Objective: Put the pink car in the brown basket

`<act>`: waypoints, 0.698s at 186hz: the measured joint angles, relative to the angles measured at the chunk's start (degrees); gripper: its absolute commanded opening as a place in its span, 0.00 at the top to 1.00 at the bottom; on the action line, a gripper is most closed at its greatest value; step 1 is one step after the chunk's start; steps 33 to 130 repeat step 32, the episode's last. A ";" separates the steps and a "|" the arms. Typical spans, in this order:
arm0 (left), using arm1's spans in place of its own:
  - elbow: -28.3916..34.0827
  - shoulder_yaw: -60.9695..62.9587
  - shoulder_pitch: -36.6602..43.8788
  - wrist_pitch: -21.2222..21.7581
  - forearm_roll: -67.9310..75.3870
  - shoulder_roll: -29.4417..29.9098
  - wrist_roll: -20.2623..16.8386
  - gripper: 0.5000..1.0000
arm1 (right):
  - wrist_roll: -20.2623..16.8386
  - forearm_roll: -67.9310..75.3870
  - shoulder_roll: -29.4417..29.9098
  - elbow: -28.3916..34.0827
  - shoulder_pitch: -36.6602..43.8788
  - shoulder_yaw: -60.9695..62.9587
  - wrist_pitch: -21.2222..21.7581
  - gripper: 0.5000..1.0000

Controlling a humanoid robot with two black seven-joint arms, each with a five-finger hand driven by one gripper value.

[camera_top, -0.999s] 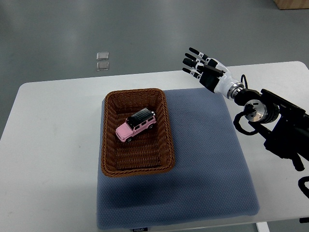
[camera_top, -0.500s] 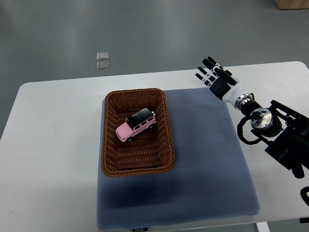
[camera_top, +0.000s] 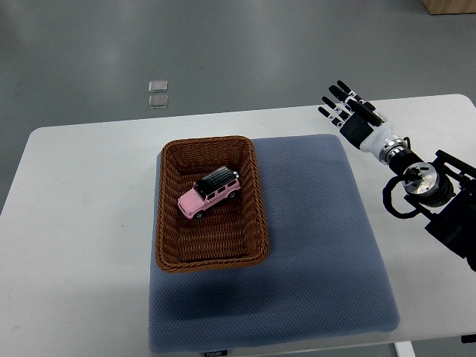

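Over the far right corner of the surface, your right hand hovers with its fingers spread wide and holding nothing, well apart from everything the task concerns. No left arm shows. Between the hand and the work lies the blue mat, bare on its right half.

On the left half of that mat sits the brown basket, long side running from the far edge toward the near edge. You can see the pink car inside it, resting on the woven floor a little beyond the middle, upright on its wheels. By the look of things the placing is done.

What could still go wrong is small: if you sweep the arm low toward the left edge, the forearm or fingers could clip the basket's rim and slide it on the mat or tip the car over. Keep the hand high and on its own side.

Its long axis lies diagonally across the basket, one end toward the near left corner and the other toward the far right; which end is the front I cannot tell.
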 measured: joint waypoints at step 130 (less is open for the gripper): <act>0.00 0.00 0.00 0.00 0.00 0.00 0.00 0.00 | -0.13 -0.89 -0.32 0.00 -0.19 -0.25 1.02 0.17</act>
